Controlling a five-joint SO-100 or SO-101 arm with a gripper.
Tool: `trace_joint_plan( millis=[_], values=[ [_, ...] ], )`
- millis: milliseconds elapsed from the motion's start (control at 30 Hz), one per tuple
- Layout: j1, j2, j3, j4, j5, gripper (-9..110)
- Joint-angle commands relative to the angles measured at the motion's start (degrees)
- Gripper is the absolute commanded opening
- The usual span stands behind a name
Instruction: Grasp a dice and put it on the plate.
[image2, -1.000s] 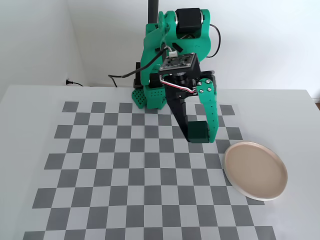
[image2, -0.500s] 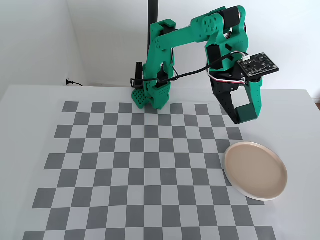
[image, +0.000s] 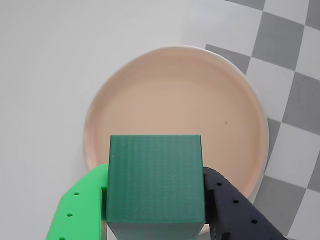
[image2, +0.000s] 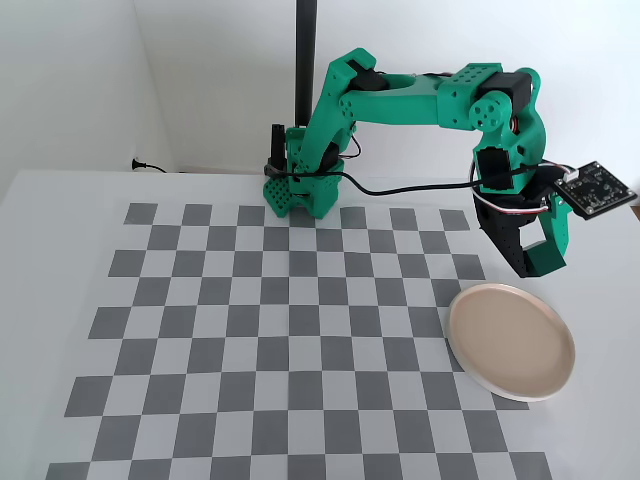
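While fixed view shows tool (image2: 538, 262) hanging just above plate's (image2: 511, 341) far edge on tabletop (image2: 60, 200), cube hard to make out there. Wrist view: dice (image: 155, 177) clamped between green and black fingers (image: 80, 210), plate (image: 175, 90) underneath, clear of it.

Dice (image: 155, 180) wedged between the two fingers (image: 82, 205), up off the tabletop (image2: 60, 200), directly over the near part of the plate (image: 170, 85) in the wrist view. In the fixed view, gripper (image2: 537, 262) hanging above the plate's (image2: 512, 341) far edge, at the right side of the checkered mat (image2: 250, 320). Plate resting partly on the mat, partly on bare tabletop. Arm base (image2: 300, 190) behind the mat's far edge, left of the plate.
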Motion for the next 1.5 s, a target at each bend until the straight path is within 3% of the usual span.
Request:
trace_joint_plan(
  millis=[0,533,1067,1133,1233,1467],
  values=[
    [2.0,-3.3,-6.9,-2.1,-1.8,-5],
    [6.0,-21.4,-19.4,-6.8,-8.8,-5],
    [1.6,-35.0,-24.4,-9.5,-6.3,-5],
    [1.1,-35.3,-24.6,-9.8,-6.2,0],
    [0.5,-35.2,-24.9,-9.8,-5.7,17],
    [0.4,-34.3,-27.5,-7.9,-5.3,27]
  ],
)
